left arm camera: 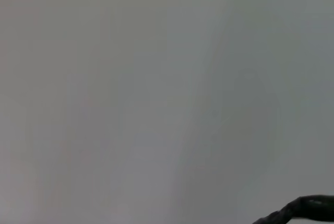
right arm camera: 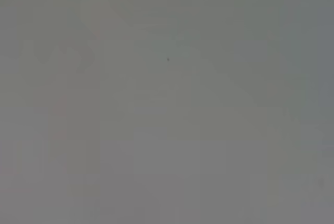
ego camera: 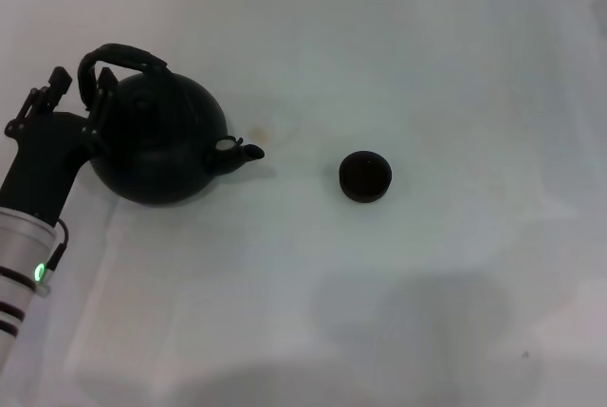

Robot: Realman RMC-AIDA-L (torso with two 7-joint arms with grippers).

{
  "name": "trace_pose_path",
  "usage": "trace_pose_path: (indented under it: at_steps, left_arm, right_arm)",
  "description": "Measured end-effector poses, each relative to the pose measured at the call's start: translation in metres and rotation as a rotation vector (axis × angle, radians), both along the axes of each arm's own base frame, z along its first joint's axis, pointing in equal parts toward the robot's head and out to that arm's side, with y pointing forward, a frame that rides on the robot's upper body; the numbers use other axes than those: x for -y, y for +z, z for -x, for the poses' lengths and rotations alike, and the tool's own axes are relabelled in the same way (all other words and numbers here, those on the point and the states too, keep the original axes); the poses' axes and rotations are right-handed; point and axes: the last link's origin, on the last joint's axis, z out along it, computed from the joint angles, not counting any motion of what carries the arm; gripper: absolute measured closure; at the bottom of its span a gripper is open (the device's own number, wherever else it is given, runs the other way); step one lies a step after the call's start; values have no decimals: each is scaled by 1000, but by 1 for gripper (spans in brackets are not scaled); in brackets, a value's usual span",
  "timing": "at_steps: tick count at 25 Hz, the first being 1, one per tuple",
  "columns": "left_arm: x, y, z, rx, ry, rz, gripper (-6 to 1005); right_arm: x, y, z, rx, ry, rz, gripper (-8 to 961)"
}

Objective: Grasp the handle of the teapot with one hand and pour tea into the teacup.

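The black teapot (ego camera: 161, 146) stands on the white table at the left in the head view, its short spout (ego camera: 248, 152) pointing right toward the teacup (ego camera: 365, 176). The small dark teacup stands alone near the middle. The arched handle (ego camera: 123, 54) rises over the pot's far left side. My left gripper (ego camera: 76, 94) is open at the handle's left end, one finger (ego camera: 55, 83) outside it and the other finger (ego camera: 99, 113) against the pot's body. A dark curved piece (left arm camera: 308, 208) shows at the edge of the left wrist view. My right gripper is out of view.
The white table (ego camera: 427, 65) fills the head view. A faint yellowish stain (ego camera: 268, 128) lies just beyond the spout. The right wrist view shows only plain grey surface.
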Motion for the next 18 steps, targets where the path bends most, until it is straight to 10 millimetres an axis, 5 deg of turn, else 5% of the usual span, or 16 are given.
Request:
trace_pose_path:
  at_steps: [12, 18]
  left_arm:
    - [30, 6, 6, 69, -15, -31, 213]
    - [44, 18, 15, 70, 8, -102, 215]
  right_arm:
    - [0, 2, -1, 3, 0, -3, 124]
    - [-1, 3, -1, 3, -1, -6, 124]
